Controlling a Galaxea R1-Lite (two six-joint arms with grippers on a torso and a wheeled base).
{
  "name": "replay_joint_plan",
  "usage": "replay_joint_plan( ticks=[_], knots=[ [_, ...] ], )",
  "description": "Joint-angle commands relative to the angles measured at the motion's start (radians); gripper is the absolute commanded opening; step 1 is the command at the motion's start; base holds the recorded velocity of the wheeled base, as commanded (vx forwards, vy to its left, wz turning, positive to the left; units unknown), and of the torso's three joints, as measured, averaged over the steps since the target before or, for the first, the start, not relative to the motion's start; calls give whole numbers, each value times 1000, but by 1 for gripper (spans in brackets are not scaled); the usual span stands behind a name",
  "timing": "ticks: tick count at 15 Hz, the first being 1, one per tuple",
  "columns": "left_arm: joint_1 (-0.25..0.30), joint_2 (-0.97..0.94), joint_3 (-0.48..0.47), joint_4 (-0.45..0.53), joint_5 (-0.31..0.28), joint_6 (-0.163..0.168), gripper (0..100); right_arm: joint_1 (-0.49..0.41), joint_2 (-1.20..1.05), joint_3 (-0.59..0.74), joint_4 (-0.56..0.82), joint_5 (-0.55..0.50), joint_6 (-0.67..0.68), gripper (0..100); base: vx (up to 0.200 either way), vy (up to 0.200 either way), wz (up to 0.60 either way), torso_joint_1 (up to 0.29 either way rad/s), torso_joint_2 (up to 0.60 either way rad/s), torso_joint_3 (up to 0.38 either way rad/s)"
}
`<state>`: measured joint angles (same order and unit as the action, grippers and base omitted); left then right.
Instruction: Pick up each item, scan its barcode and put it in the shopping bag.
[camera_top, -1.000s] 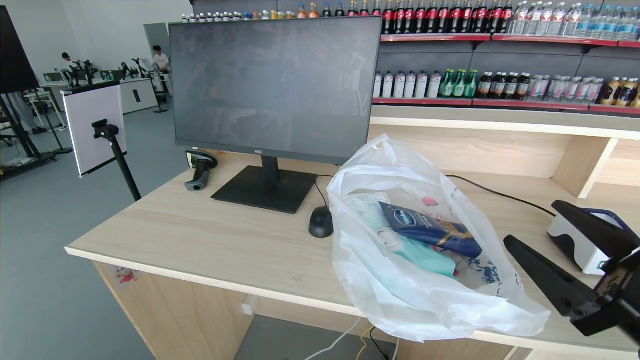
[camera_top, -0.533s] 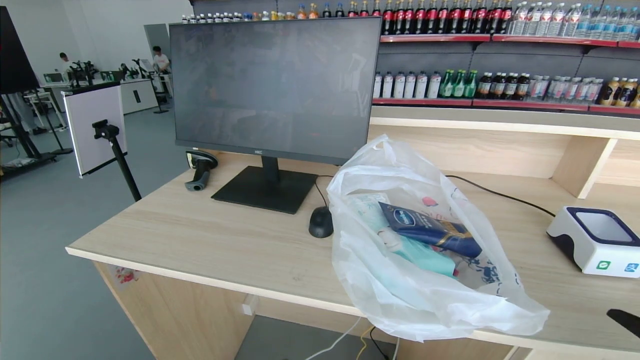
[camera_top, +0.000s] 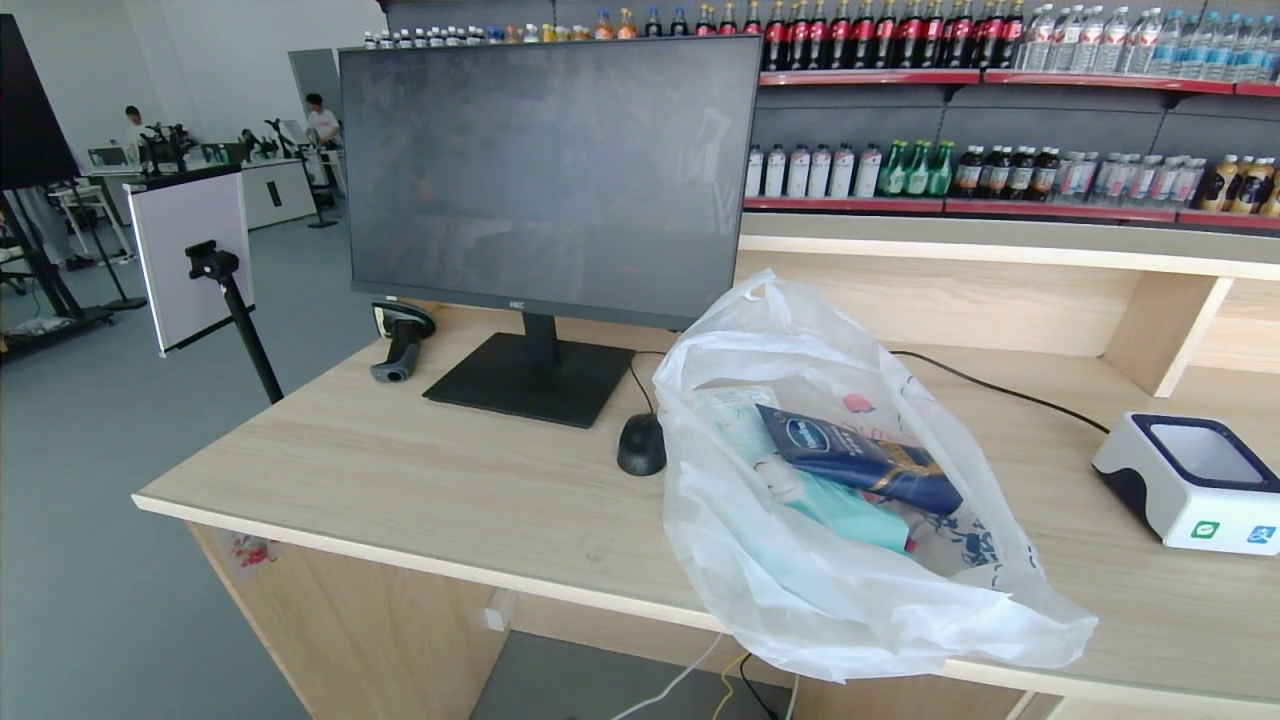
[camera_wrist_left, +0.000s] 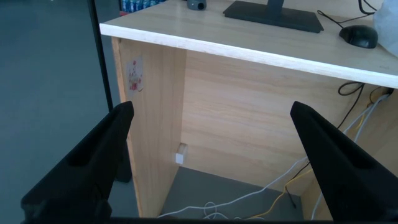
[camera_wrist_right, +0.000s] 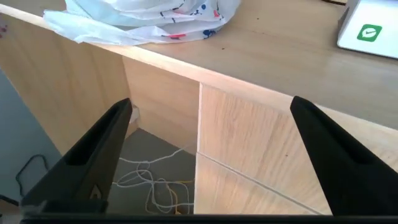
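Up on the counter (camera_wrist_right: 267, 56), shopping bag (camera_wrist_right: 155, 15) above the spread right hand (camera_wrist_right: 211, 106)

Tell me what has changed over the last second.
The right gripper, open by the barcode scanner a second ago, has drawn back and down, below the counter edge. Nothing was grasped or released. The shopping bag, its packets, the monitor and mouse stayed put.
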<state>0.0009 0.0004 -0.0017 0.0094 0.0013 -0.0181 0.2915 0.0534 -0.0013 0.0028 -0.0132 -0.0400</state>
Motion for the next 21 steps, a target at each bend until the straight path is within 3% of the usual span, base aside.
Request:
replay_joint_plan(
  ticks=[1,2,3,5,8,10,17,21],
  knots=[
    [1,1,0,0,0,0,100,-163,102,0,0,-2,5,100,0,0,0,0,0,0],
    [1,1,0,0,0,0,100,-296,137,1,0,-1,19,100,0,0,0,0,0,0],
    [1,1,0,0,0,0,100,-353,117,1,0,1,23,100,0,0,0,0,0,0],
    [1,1,0,0,0,0,100,-281,-41,1,0,6,11,100,0,0,0,0,0,0],
    [1,1,0,0,0,0,100,-293,-53,1,2,-1,35,100,0,0,0,0,0,0],
    [1,1,0,0,0,0,100,-293,-53,0,2,6,-8,100,-200,0,0,2,2,5],
    [1,1,0,0,0,0,100,-293,-53,1,0,6,32,100,-200,0,0,3,-2,1],
    [1,1,0,1,0,0,100,-291,-53,1,0,6,29,100,0,0,-600,-1,1,2]
  ],
)
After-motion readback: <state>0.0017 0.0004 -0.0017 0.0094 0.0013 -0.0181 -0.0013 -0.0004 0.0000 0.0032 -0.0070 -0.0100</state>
